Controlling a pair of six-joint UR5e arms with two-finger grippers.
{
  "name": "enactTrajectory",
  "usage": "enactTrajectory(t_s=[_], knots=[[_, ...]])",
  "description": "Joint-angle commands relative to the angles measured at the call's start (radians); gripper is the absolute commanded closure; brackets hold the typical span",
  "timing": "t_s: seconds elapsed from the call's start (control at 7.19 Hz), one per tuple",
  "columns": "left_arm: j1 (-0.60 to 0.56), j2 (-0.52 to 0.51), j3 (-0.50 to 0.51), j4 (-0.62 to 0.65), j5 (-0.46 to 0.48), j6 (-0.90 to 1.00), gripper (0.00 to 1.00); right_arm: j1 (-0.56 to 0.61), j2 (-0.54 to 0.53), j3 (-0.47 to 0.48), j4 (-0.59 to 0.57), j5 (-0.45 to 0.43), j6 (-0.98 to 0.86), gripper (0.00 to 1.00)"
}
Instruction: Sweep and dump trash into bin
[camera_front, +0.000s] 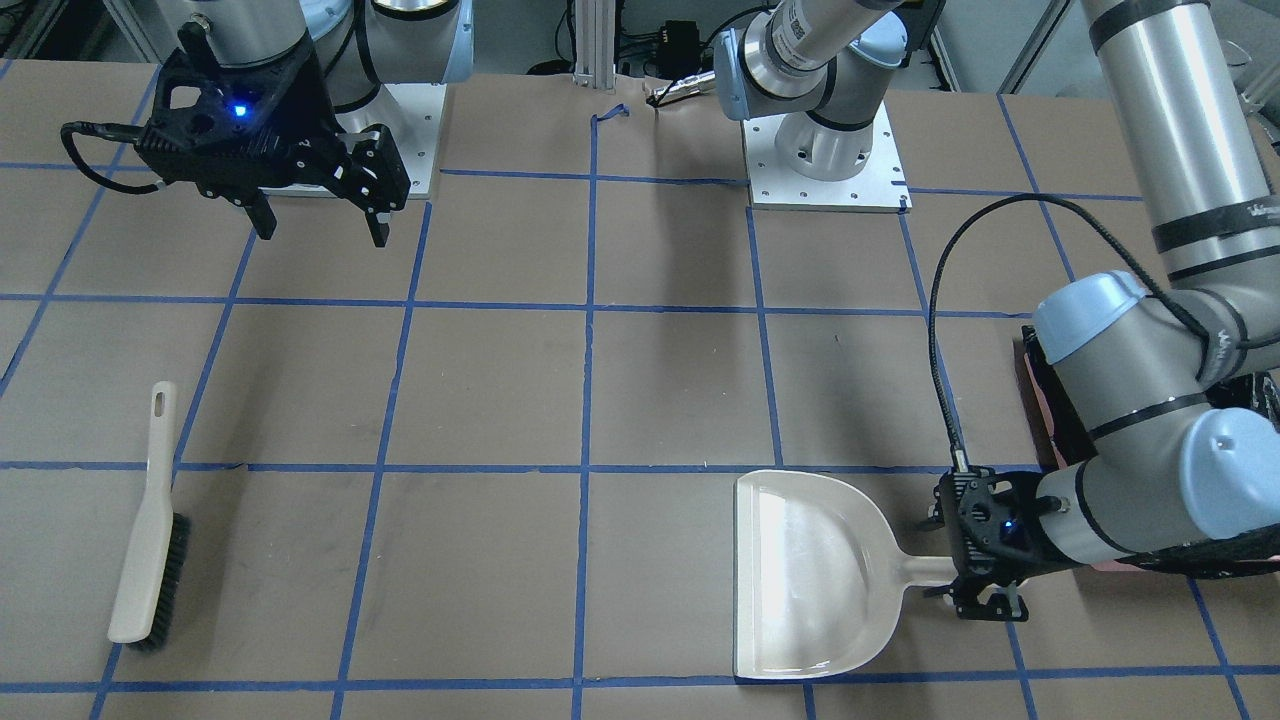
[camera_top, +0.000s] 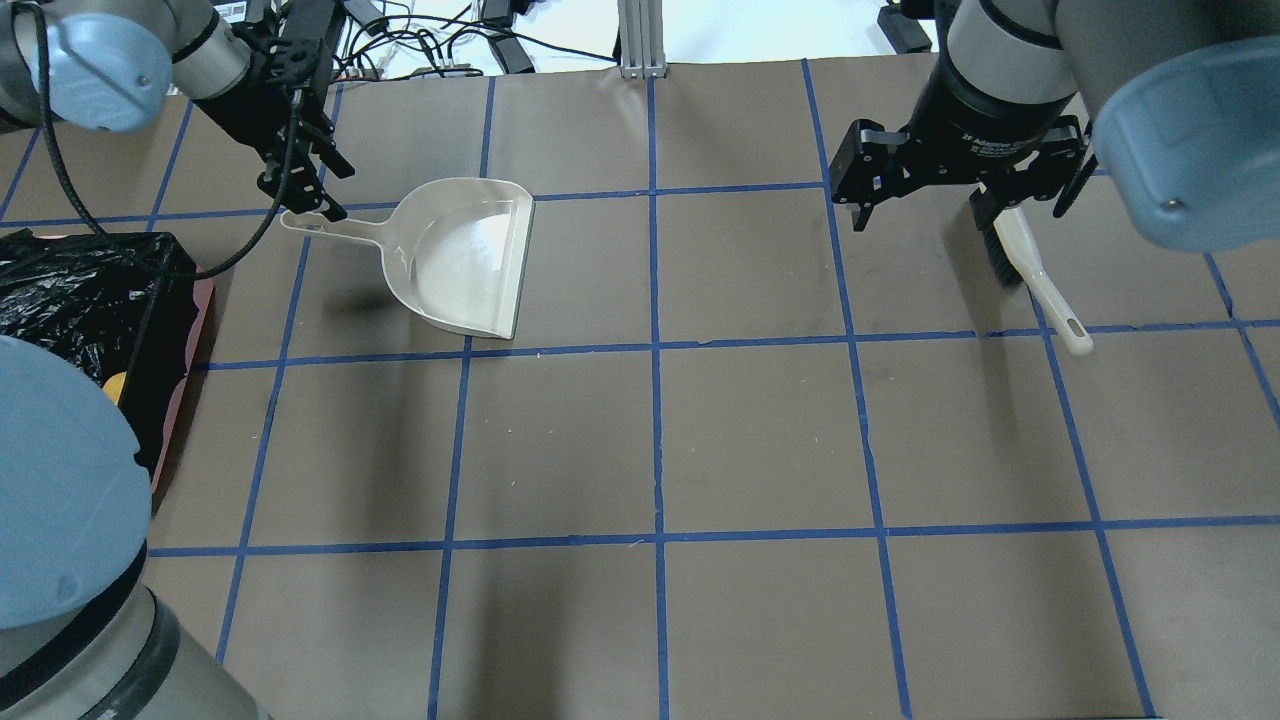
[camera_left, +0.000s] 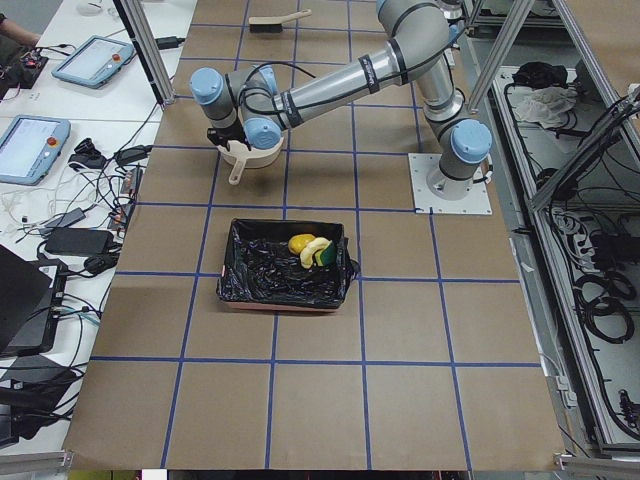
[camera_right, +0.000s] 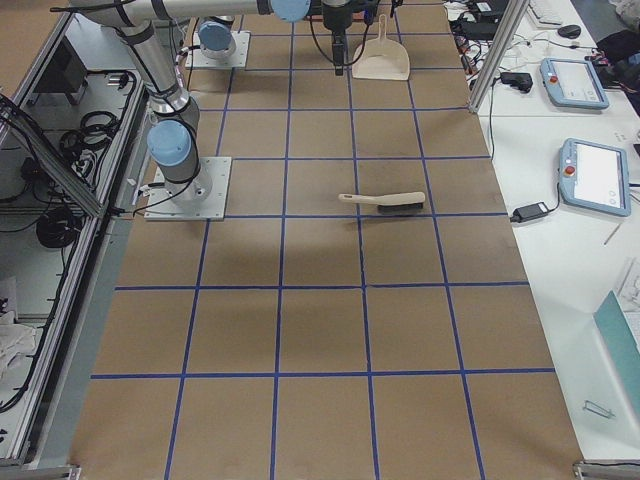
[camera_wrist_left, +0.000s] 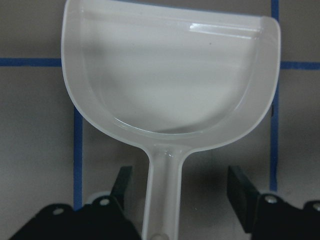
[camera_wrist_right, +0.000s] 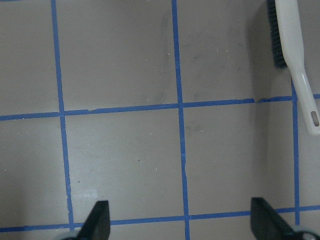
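The trash (camera_left: 308, 249), yellow and green toy foods, lies inside the black-lined bin (camera_left: 250, 272), which also shows at the table's left end (camera_top: 90, 290). A beige dustpan (camera_front: 815, 575) rests flat and empty on the table. My left gripper (camera_wrist_left: 180, 189) is open, its fingers (camera_wrist_left: 240, 192) well above the dustpan handle without touching it; the left gripper (camera_top: 310, 188) hovers over the handle's end. My right gripper (camera_front: 320, 220) hangs open and empty above the table, with the brush (camera_top: 1030, 270) lying beneath it.
The brush (camera_front: 150, 540) lies flat, bristles sideways, near the table's far edge on my right side. Blue tape lines grid the brown table. The left arm's wrist (camera_front: 1150, 400) hangs over the bin. Tablets and cables lie on a side bench (camera_left: 60, 140).
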Motion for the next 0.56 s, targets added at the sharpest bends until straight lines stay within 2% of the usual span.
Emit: enactTrajectory(t_s=[0.0, 0.28, 0.42], knots=[[-0.017, 0.106, 0.01, -0.091, 0.006, -0.274, 0.27, 0.0, 0.0, 0.0, 0.001, -0.001, -0.001, 0.0], [-0.04, 0.216, -0.004, -0.173, 0.01, -0.585, 0.19, 0.001, 0.0, 0.0, 0.001, 0.0, 0.0, 0.0], [-0.043, 0.265, -0.004, -0.198, 0.011, -0.779, 0.07, 0.0, 0.0, 0.0, 0.001, -0.001, 0.0, 0.0]])
